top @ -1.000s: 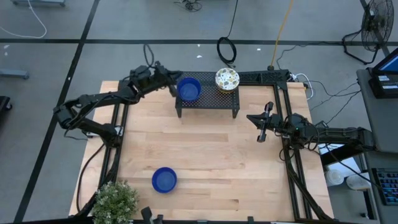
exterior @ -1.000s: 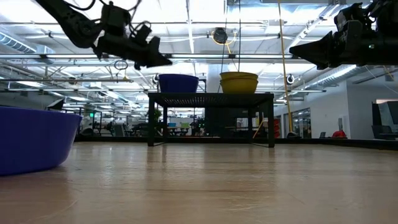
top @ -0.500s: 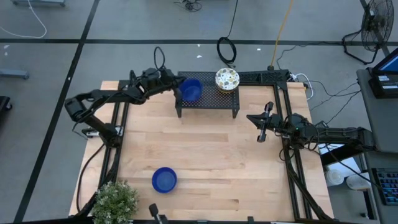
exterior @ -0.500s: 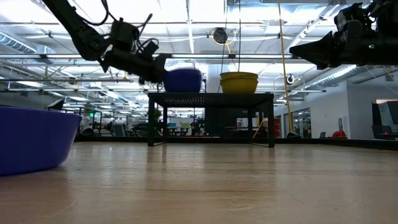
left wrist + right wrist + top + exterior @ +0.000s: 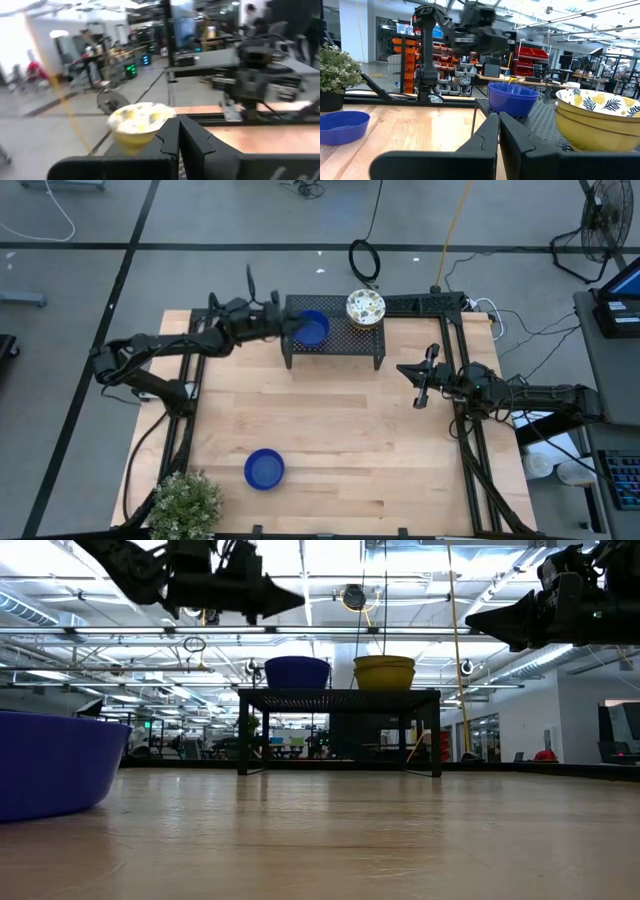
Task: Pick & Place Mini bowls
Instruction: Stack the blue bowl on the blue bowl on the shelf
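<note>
A stack of two blue mini bowls (image 5: 312, 330) and a stack of two floral-speckled, yellow-sided mini bowls (image 5: 366, 308) stand on a black mesh rack (image 5: 340, 348) at the table's far side. Another blue mini bowl (image 5: 264, 469) rests on the wooden table near the front left. My left gripper (image 5: 296, 598) is shut and level, hanging above the left rim of the rack's blue stack (image 5: 297, 672), clear of it. Its shut fingers (image 5: 178, 142) point toward the floral stack (image 5: 137, 122). My right gripper (image 5: 421, 394) waits shut at the table's right edge, facing the rack (image 5: 498, 122).
A potted plant (image 5: 187, 505) stands at the front left corner. Black frame rails run along the table's left and right edges (image 5: 470, 440). Bare wood lies between the rack and the near blue bowl (image 5: 50, 765).
My left gripper swung toward the table's right against the rack's blue stack, which slid a little to the right along the rack. The gripper then rose above the stack, still shut.
</note>
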Controlling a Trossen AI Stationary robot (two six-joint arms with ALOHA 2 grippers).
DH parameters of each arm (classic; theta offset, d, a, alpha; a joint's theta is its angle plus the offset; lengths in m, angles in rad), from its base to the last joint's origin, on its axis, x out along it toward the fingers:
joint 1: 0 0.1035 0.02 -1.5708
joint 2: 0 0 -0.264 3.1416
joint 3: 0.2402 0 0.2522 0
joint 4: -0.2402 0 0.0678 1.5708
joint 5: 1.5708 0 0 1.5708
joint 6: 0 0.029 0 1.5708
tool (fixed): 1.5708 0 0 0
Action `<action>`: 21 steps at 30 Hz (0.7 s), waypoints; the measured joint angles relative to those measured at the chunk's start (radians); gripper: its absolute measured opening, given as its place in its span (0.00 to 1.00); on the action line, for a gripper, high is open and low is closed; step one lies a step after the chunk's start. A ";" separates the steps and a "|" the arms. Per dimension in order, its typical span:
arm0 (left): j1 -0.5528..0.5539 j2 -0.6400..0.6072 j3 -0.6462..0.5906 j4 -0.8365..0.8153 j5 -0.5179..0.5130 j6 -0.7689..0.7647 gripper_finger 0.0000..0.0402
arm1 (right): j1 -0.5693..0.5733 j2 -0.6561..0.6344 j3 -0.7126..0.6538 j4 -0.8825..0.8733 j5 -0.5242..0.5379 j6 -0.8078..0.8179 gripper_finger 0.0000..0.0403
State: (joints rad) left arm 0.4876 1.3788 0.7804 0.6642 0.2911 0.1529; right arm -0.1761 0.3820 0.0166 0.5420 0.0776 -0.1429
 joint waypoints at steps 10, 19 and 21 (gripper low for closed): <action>-0.296 -0.123 0.277 -0.953 -0.376 0.071 0.03 | 0.000 0.000 0.000 0.000 0.000 0.000 0.00; -0.547 -0.111 0.468 -1.436 -0.472 -0.438 0.05 | 0.000 0.000 0.000 0.000 0.000 0.000 0.00; -0.588 -0.108 0.468 -1.500 -0.475 -0.543 0.05 | 0.000 0.000 0.000 0.000 0.000 0.000 0.00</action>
State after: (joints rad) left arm -0.1002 1.2706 1.2484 -0.8356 -0.1844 -0.3898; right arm -0.1761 0.3820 0.0166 0.5419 0.0776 -0.1429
